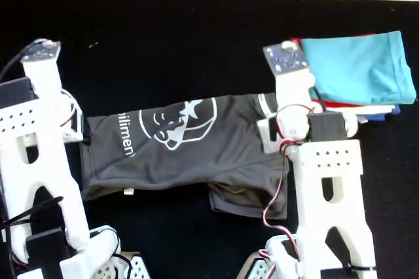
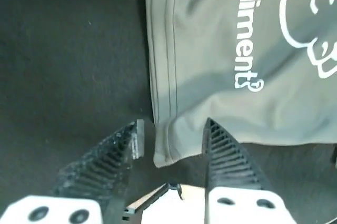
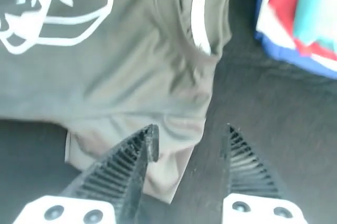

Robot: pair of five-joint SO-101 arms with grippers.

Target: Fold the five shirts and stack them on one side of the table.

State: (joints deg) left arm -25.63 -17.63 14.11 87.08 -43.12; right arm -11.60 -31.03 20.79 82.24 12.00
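A grey shirt with a white printed logo lies partly folded across the middle of the black table. Its hem corner sits between the fingers of my left gripper, which stands open just over it at the shirt's left end. My right gripper is open above the shirt's sleeve near the collar at the right end. A stack of folded shirts, turquoise on top of red, white and blue, rests at the back right.
The black table cloth stretches bare behind the grey shirt. The right arm's white body stands close beside the stack. The left arm's body occupies the left edge.
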